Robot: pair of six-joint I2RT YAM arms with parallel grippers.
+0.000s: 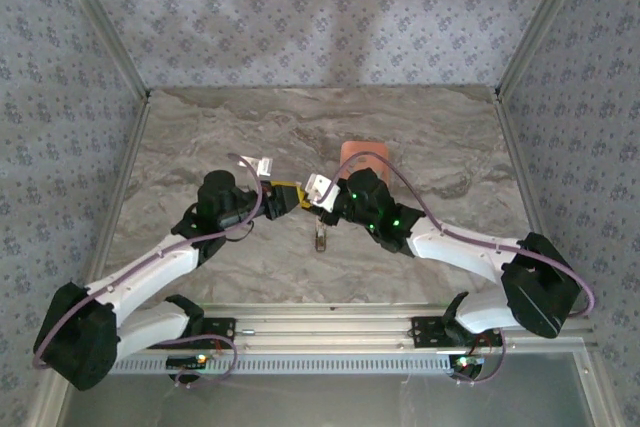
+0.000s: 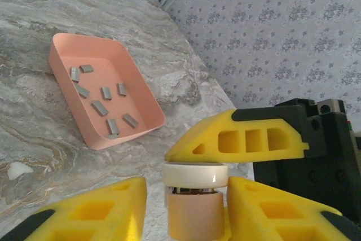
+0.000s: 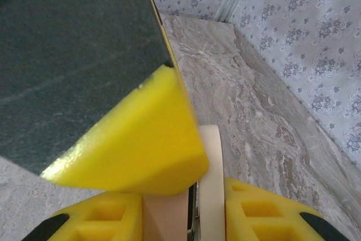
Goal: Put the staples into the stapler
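Note:
The stapler (image 2: 194, 210), peach below and cream on top, hangs above the table between both grippers. My left gripper (image 2: 186, 218) has its yellow fingers either side of it: the right finger touches, while a strip of table shows past the left finger (image 2: 84, 213). My right gripper (image 3: 183, 218) is shut on the stapler (image 3: 211, 184), its peach and cream halves squeezed side by side. One of its fingers (image 2: 237, 136) lies over the stapler's top. Several grey staples (image 2: 104, 92) lie loose in the salmon tray (image 2: 79, 118). From above, the grippers (image 1: 285, 197) (image 1: 318, 199) meet mid-table.
The tray (image 1: 362, 153) sits just behind the right gripper. A small dark object (image 1: 321, 239) lies on the marble in front of the grippers. Patterned walls with metal posts close off the back and both sides.

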